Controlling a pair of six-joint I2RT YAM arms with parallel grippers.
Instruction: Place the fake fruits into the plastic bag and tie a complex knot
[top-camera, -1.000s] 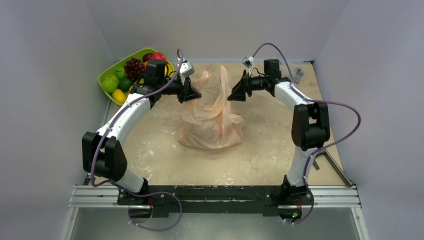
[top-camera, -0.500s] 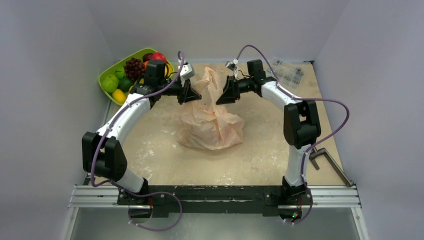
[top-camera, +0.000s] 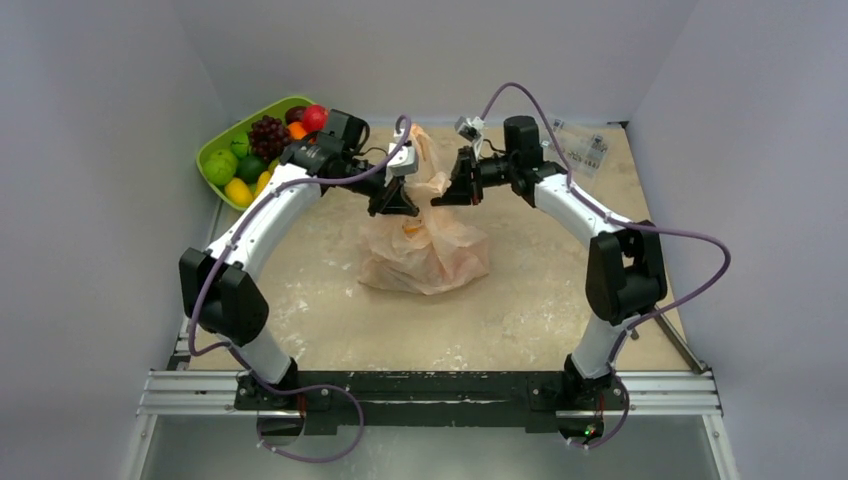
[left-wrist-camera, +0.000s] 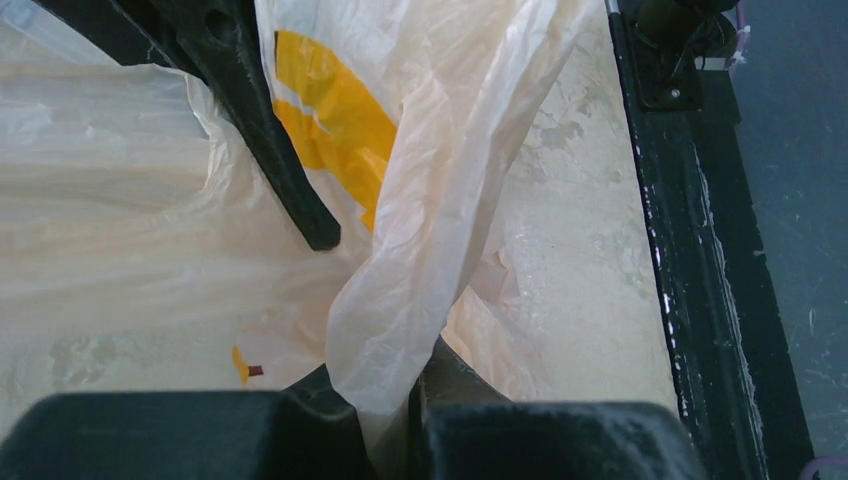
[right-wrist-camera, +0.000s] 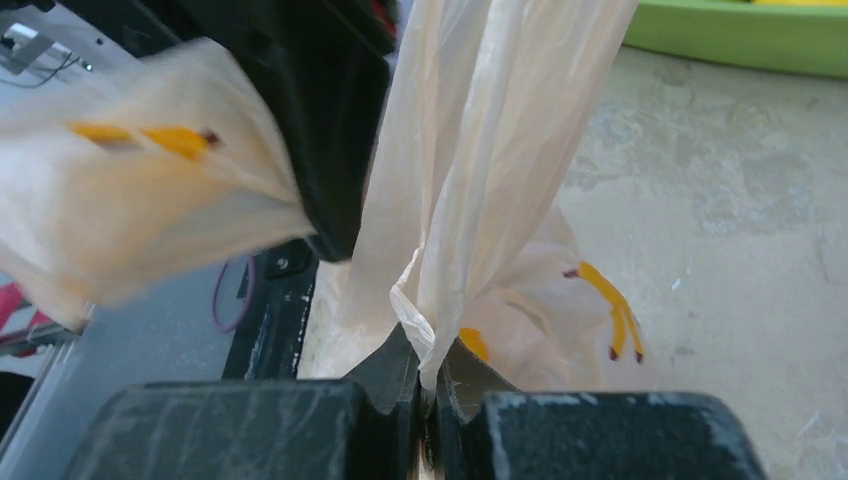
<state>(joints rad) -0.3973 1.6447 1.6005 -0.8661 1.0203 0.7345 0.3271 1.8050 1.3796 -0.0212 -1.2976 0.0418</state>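
The plastic bag (top-camera: 425, 255) sits pretty much dead centre on the table (top-camera: 520, 300). Its body is slumped in a crinkly peach heap and its top is drawn up and toward the far wall. From overhead its long axis runs from the near side to the far side, wide at the bottom and tapering toward the top.

Both arms meet right over it, tips facing each other and close together. The left gripper (left-wrist-camera: 395, 395) has its fingers pressed together on a strip of the bag's thin film. In the left wrist view that strip (left-wrist-camera: 440, 200) climbs from the pinch up and to the right, with a yellow-orange print (left-wrist-camera: 335, 120) just behind it. The right gripper (right-wrist-camera: 425, 385) is doing the same: fingers squeezed tight on a bunched strip (right-wrist-camera: 480, 150) that goes almost straight up out of the pinch. The two strips are each held in their own gripper, not tied yet.

The fake fruits (top-camera: 262, 150) are piled in the green tray (top-camera: 240, 125) in the far left corner, well apart from the bag. There's a grape bunch (top-camera: 267, 132), a red one (top-camera: 316, 117) at the far end, some green ones and a yellow one (top-camera: 238, 190) at the near end. Honestly can't tell if anything is inside the bag, since the film is too crumpled to see through. A few small clear packets (top-camera: 580, 148) lie in the far right corner.
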